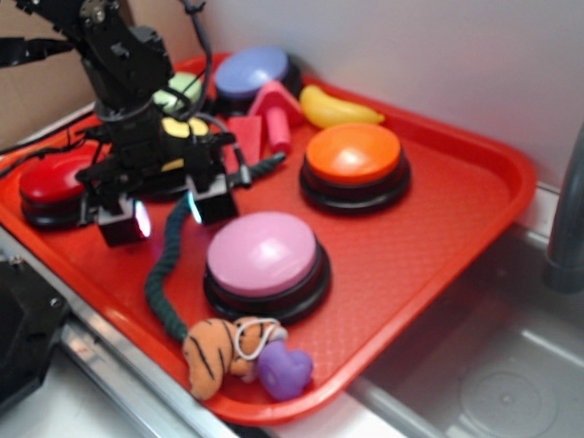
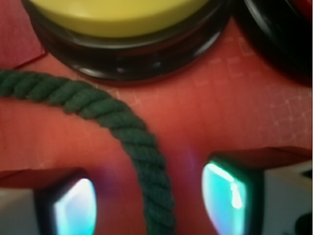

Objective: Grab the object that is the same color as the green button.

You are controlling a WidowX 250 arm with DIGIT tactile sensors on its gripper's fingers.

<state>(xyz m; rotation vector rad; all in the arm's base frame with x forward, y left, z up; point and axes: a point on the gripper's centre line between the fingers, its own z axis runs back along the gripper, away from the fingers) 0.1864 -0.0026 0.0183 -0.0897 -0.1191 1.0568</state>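
Observation:
A dark green twisted rope point(image 1: 165, 270) curves down the red tray point(image 1: 441, 239) to a small tiger plush point(image 1: 217, 352) near the front rim. My gripper point(image 1: 167, 215) hangs low over the rope's upper stretch, open, one finger on each side. In the wrist view the rope point(image 2: 132, 132) runs between the two glowing fingertips point(image 2: 227, 198) without touching either, and my gripper point(image 2: 154, 205) straddles it. The light-green button point(image 1: 178, 93) sits behind the arm, mostly covered by it.
A yellow button point(image 2: 117, 19) lies just beyond the rope. Red button point(image 1: 54, 184) at left, pink button point(image 1: 266, 262) right of the rope, orange button point(image 1: 356, 163), purple button point(image 1: 252, 74), banana point(image 1: 338, 110), red toy pieces point(image 1: 263, 127), purple heart point(image 1: 283, 371). Sink and faucet point(image 1: 580, 189) at right.

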